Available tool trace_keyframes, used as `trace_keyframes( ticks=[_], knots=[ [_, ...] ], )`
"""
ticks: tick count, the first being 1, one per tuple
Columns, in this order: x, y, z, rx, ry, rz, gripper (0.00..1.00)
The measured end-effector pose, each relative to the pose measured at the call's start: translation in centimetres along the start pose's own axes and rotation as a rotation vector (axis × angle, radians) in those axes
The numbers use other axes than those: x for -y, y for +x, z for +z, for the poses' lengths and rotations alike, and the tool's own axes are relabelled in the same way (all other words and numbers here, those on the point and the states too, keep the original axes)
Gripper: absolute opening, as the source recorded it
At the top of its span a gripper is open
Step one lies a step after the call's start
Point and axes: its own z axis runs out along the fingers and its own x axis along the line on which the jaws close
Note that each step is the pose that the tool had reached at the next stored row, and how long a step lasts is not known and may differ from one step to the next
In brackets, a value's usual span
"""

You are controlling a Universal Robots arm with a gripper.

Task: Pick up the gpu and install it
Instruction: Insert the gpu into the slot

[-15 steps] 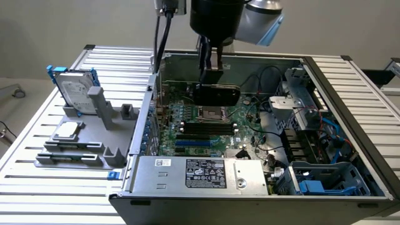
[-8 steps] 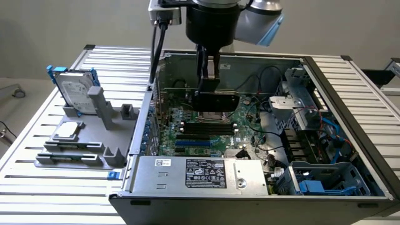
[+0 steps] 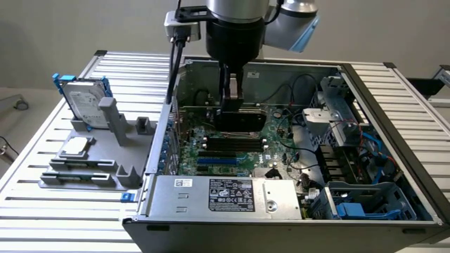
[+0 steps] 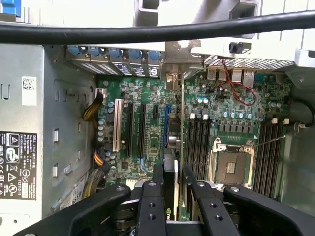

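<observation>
The gpu [image 3: 240,120], a small flat rectangular card with a black shroud, hangs inside the open grey metal computer case [image 3: 393,158], grasped between the black fingers of the gripper [image 3: 232,97] above the green motherboard [image 3: 232,154]. In the wrist view the gpu [image 4: 170,194] is seen edge-on, pinched from both sides by the gripper [image 4: 172,172], with most of its length cut off behind the finger linkages. Its silver bracket end cannot be made out in either view, and its lower edge is hidden by the card itself, so contact with the board cannot be judged. The long black expansion slots [image 4: 142,130] lie just beside the card's line. A thick black cable [image 4: 147,32] crosses the wrist view and covers part of the case wall. The silver labelled power supply box [image 3: 225,195] sits at the near end of the case. A silver hard drive with a blue frame [image 3: 86,105] stands upright on the ribbed aluminium table [image 3: 42,211], well apart from the case
</observation>
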Motion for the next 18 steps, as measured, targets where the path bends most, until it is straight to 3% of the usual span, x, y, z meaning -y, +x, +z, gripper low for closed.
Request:
trace_keyframes(
  ticks=[18],
  knots=[
    [-0.46, 0.1, 3.28, 0.0001, 0.0022, 0.013, 0.26]
  ],
)
